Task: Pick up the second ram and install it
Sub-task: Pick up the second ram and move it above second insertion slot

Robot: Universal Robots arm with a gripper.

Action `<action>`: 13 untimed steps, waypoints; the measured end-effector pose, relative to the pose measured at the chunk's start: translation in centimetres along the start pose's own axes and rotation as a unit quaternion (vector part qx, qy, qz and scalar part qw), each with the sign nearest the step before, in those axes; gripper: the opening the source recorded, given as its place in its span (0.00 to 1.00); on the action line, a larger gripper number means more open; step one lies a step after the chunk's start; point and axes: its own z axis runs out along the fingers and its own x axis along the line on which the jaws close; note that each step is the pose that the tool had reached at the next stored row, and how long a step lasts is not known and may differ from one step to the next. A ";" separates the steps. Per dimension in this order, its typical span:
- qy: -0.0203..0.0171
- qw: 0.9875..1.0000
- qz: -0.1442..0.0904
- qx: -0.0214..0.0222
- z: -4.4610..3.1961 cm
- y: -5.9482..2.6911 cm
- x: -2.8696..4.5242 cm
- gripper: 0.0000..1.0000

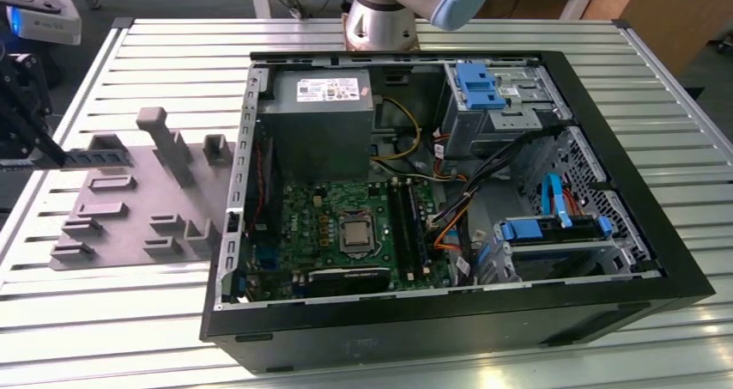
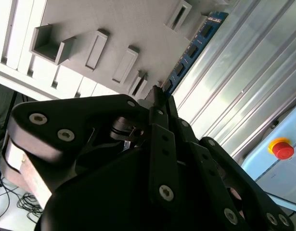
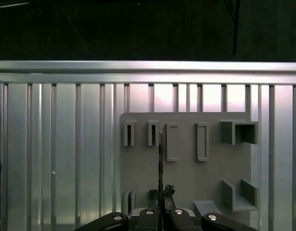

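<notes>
- The gripper (image 2: 158, 96) has its jaws closed flat against the two faces of the memory stick (image 2: 196, 46). The fingertips pinch the thin board, and its blue length with its row of dark chips runs out beyond them.
- In the first wrist view the memory stick (image 3: 160, 159) shows edge-on as a thin line coming out of the closed tips. I can't tell how much of it lies behind the fingers.
- It hangs over the grey holder plate (image 3: 186, 185). I can't tell whether its lower edge is clear of the plate's slots.
- To my eye this is a light, stiff part that won't sag, but it is thin and easily damaged. The chips and the contact edge shouldn't take any pressure or knocks.
- The flat faces are the place to hold it, as the jaws do now. They look smooth, so a grip far off its middle could let it swivel.
- In the exterior view the gripper (image 1: 34, 140) stands at that view's left over the plate (image 1: 126, 213), on the slatted metal table (image 1: 149, 63).
- The open computer case (image 1: 458, 320) sits well apart, toward the exterior view's right, with its green board (image 1: 309, 209) uncovered.
</notes>
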 end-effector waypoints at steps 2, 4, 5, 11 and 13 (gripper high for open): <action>0.000 1.000 0.000 0.000 -0.08 0.00 0.00 0.14; 0.000 1.000 0.000 0.000 -0.16 0.00 0.00 0.14; 0.000 1.000 0.000 0.000 -0.21 0.00 0.00 0.14; 0.000 1.000 0.000 0.000 -0.41 0.00 -0.01 0.14; 0.000 1.000 0.000 0.000 -0.50 0.00 -0.01 0.14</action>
